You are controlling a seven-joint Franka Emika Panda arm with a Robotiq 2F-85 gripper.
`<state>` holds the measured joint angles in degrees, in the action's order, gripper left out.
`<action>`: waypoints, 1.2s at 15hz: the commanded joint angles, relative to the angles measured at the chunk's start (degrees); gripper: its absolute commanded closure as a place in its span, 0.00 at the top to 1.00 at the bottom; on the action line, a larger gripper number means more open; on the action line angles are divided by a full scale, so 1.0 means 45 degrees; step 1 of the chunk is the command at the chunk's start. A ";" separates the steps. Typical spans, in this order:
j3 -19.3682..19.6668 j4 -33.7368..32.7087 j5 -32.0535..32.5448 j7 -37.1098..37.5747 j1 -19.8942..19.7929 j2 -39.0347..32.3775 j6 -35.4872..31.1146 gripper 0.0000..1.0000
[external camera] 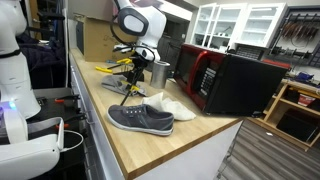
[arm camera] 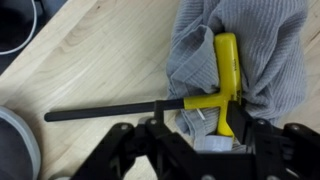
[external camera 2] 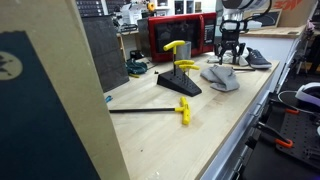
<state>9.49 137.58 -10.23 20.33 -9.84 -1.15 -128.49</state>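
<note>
1. Lying flat on the crumpled grey cloth (arm camera: 262, 50), the key (arm camera: 225, 85) shows in the wrist view with its yellow T-grip on the fabric. Its black shaft runs sideways off the cloth onto the bare wood of the surface (arm camera: 100, 50).
2. The pincer (arm camera: 205, 150) hangs right over it, and the near end of the yellow grip lies in the gap between the two fingers.
3. The fingers stand well apart, far wider than the grip, and neither presses on the key, so the pincer has hold of nothing.
4. In an exterior view the pincer (external camera 2: 228, 62) points straight down just above the cloth (external camera 2: 220, 78). The key there is small but can be made out.
5. There are five keys in all. One is on the cloth, one loose key (external camera 2: 183, 112) lies on the surface well apart from it, and three racked keys (external camera 2: 185, 66) sit on the black stand (external camera 2: 182, 88) near the loose one.
6. One cloth and one dark shoe (external camera 2: 255, 58) lie just beside each other.
7. One red-fronted microwave (external camera 2: 180, 35) stands at the back of the surface, and one silver cup (external camera: 158, 72) stands near the stand.
</note>
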 commanded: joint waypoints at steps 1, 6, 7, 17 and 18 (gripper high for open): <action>-0.0151 -0.0112 -0.0254 -0.0307 0.0186 -0.0121 0.0106 0.57; -0.0295 -0.0352 -0.0120 -0.0277 0.0367 -0.0307 0.0165 0.59; -0.0315 -0.0392 -0.0103 -0.0272 0.0384 -0.0335 0.0175 0.59; -0.0386 -0.0411 -0.0058 -0.0220 0.0554 -0.0527 0.0147 0.23; -0.0397 -0.0429 -0.0052 -0.0220 0.0579 -0.0530 0.0151 0.14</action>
<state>7.94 136.58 -10.22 20.33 -7.43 -2.91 -128.50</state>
